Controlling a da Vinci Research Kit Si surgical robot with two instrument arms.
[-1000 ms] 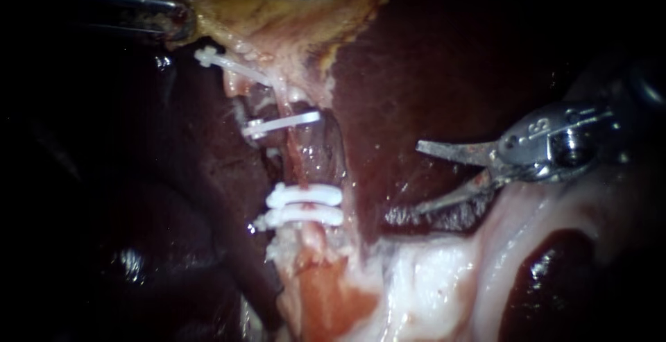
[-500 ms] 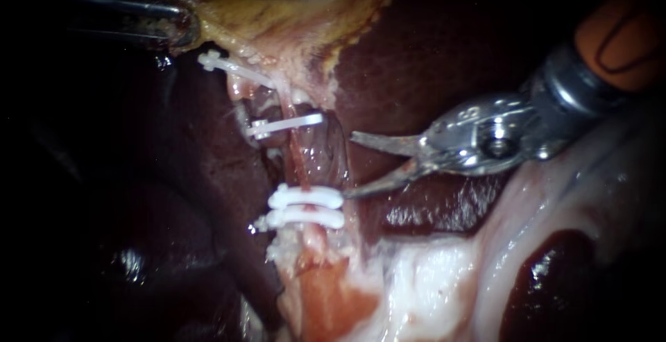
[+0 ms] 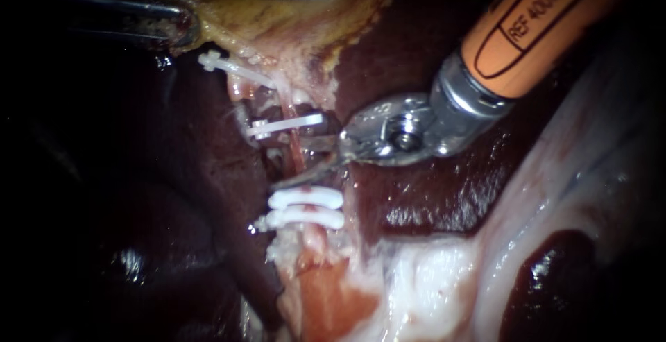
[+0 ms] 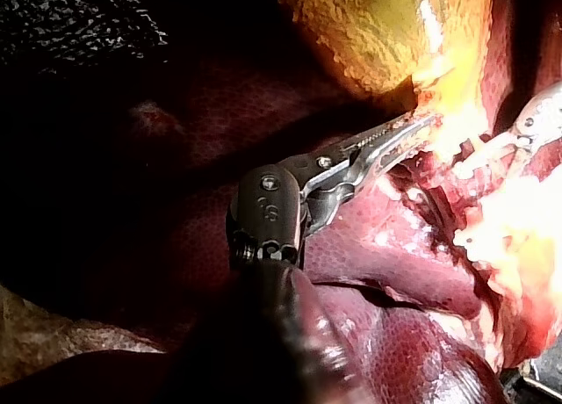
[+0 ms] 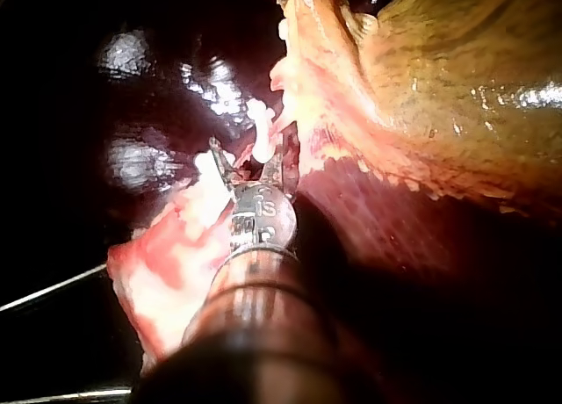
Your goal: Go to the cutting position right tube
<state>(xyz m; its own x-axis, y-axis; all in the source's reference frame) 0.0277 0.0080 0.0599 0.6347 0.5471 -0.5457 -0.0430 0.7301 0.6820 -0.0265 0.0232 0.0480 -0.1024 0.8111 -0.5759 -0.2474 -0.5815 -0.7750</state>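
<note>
A pink tube [image 3: 300, 156] runs down the middle of the endoscope view, with one white clip [image 3: 284, 125] across it above and two white clips [image 3: 306, 198] below. My right instrument [image 3: 294, 159] reaches in from the upper right on an orange shaft. Its two thin blades stand open around the tube, in the gap between the upper clip and the lower pair. The right wrist view shows the same open blades [image 5: 248, 162] against pale tissue. My left instrument [image 3: 177, 27] is at the upper left, shut on the yellowish gallbladder [image 4: 378, 35] edge and holding it taut.
Dark red liver [image 3: 444, 196] lies under and beside the right instrument's wrist. Another white clip [image 3: 232, 68] sits higher up to the left. Pale fatty tissue [image 3: 430, 286] fills the lower right.
My right instrument has moved left across the liver. Its open blades have gone from well right of the tube to lying around it between the clips. The left instrument has stayed put.
</note>
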